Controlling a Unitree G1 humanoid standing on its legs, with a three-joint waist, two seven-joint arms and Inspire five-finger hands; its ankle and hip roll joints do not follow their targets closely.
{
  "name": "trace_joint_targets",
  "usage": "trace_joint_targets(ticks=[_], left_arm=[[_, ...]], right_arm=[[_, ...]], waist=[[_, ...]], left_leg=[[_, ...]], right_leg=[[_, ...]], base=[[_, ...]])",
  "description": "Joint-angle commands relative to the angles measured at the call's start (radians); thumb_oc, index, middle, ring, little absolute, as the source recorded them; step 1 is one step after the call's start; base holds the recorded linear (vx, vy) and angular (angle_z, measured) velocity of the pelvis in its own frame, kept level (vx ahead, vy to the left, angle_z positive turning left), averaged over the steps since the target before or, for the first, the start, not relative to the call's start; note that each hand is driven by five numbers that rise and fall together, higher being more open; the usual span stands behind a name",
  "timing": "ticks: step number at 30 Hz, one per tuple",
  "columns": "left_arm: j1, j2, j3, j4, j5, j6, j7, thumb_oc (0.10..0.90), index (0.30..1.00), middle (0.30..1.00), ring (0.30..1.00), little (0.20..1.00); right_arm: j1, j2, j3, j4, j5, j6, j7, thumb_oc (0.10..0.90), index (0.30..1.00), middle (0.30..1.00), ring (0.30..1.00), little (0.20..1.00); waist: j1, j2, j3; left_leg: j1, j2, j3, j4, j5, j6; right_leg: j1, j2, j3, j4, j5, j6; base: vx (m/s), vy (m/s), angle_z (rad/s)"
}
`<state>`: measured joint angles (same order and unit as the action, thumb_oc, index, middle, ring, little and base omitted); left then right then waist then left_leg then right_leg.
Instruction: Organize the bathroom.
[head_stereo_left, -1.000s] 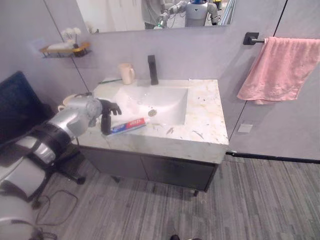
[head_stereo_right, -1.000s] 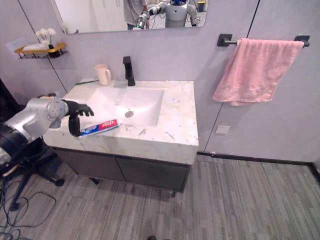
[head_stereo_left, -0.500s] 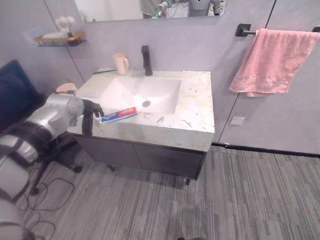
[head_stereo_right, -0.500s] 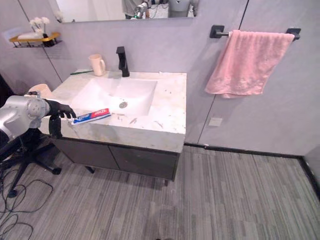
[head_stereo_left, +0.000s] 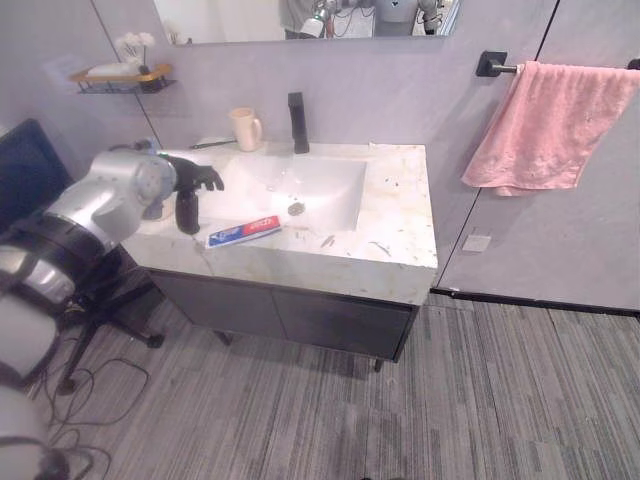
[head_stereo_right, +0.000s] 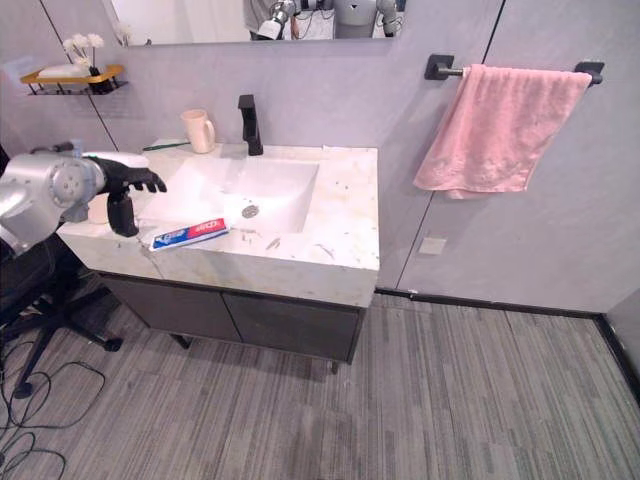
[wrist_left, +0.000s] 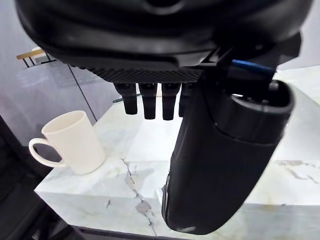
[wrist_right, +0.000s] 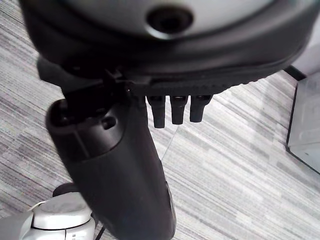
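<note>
A red, white and blue toothpaste tube lies on the marble counter, near its front edge and in front of the basin's left part. My left hand hovers open just left of the tube, fingers straight toward the basin and thumb hanging down. It holds nothing. In the left wrist view the thumb hangs above the counter, with a white mug standing at the counter's left end. A beige cup stands by the black faucet. My right hand hangs open over the wooden floor.
A green toothbrush lies left of the cup. A pink towel hangs on a bar at the right. A small wall shelf sits at the upper left. A dark chair stands left of the vanity.
The camera has shifted. My left hand rose from the counter's front left corner to above the counter, farther back beside the toothpaste. The tube has not moved.
</note>
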<state>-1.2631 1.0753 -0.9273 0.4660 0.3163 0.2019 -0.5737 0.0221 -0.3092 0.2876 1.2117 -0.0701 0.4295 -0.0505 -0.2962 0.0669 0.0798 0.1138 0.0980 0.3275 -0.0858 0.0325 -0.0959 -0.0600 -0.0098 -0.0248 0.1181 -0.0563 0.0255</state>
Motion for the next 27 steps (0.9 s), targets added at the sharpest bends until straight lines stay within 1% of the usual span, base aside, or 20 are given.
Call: trace_joint_targets(ticks=[1,5,10,18,23,26,27], left_arm=[[-0.16,0.075,0.062,0.037,0.02,0.038,0.0,0.8,0.9,0.9,0.9,0.9],[-0.151,0.07,0.058,0.047,0.017,0.05,-0.034,0.8,0.9,0.9,0.9,0.9],[-0.122,0.062,0.068,0.076,0.027,0.062,-0.035,0.8,0.9,0.9,0.9,0.9],[-0.094,0.037,0.082,0.088,0.086,0.075,-0.045,0.8,0.9,0.9,0.9,0.9],[-0.092,0.025,0.1,0.059,0.074,0.126,-0.043,0.8,0.9,0.9,0.9,0.9],[-0.09,0.016,0.117,0.039,0.035,0.188,-0.04,0.8,0.9,0.9,0.9,0.9],[-0.084,0.011,0.124,0.04,0.028,0.198,-0.037,0.8,0.9,0.9,0.9,0.9]], right_arm=[[0.05,-0.073,0.041,0.058,0.0,0.023,-0.02,0.8,0.9,0.9,0.9,0.9],[0.053,-0.074,0.037,0.052,-0.009,0.031,-0.016,0.8,0.9,0.9,0.9,0.9],[0.057,-0.076,0.035,0.052,-0.011,0.022,-0.015,0.8,0.9,0.9,0.9,0.9],[0.064,-0.076,0.038,0.045,-0.009,0.025,-0.024,0.8,0.9,0.9,0.9,0.9],[0.072,-0.079,0.037,0.043,-0.016,0.023,-0.016,0.8,0.9,0.9,0.9,0.9],[0.077,-0.079,0.036,0.044,-0.014,0.017,-0.012,0.8,0.9,0.9,0.9,0.9],[0.078,-0.079,0.039,0.042,-0.012,0.017,-0.013,0.8,0.9,0.9,0.9,0.9]], waist=[[-0.004,0.005,-0.073],[-0.006,0.005,-0.072],[-0.009,0.007,-0.069],[-0.015,0.004,-0.065],[-0.02,0.004,-0.058],[-0.021,0.003,-0.055],[-0.022,0.004,-0.055]], left_leg=[[-0.025,0.0,-0.032,0.059,-0.057,0.036],[-0.023,0.002,-0.028,0.057,-0.057,0.036],[-0.024,0.007,-0.026,0.058,-0.055,0.035],[-0.027,0.013,-0.025,0.061,-0.053,0.034],[-0.032,0.016,-0.029,0.06,-0.051,0.033],[-0.035,0.019,-0.033,0.059,-0.049,0.032],[-0.035,0.019,-0.034,0.059,-0.048,0.03]], right_leg=[[0.04,-0.018,0.003,-0.078,0.056,0.113],[0.042,-0.017,0.003,-0.079,0.056,0.114],[0.04,-0.018,-0.001,-0.076,0.055,0.113],[0.038,-0.018,-0.001,-0.071,0.052,0.112],[0.034,-0.018,-0.002,-0.066,0.047,0.109],[0.032,-0.018,-0.004,-0.066,0.046,0.108],[0.032,-0.017,-0.004,-0.065,0.045,0.108]], base=[[0.0,0.0,0.0],[0.01,-0.009,-0.02],[0.0,0.0,0.0],[0.0,-0.004,0.0],[0.0,-0.013,0.0],[0.01,-0.025,0.0],[0.0,-0.031,0.01]])
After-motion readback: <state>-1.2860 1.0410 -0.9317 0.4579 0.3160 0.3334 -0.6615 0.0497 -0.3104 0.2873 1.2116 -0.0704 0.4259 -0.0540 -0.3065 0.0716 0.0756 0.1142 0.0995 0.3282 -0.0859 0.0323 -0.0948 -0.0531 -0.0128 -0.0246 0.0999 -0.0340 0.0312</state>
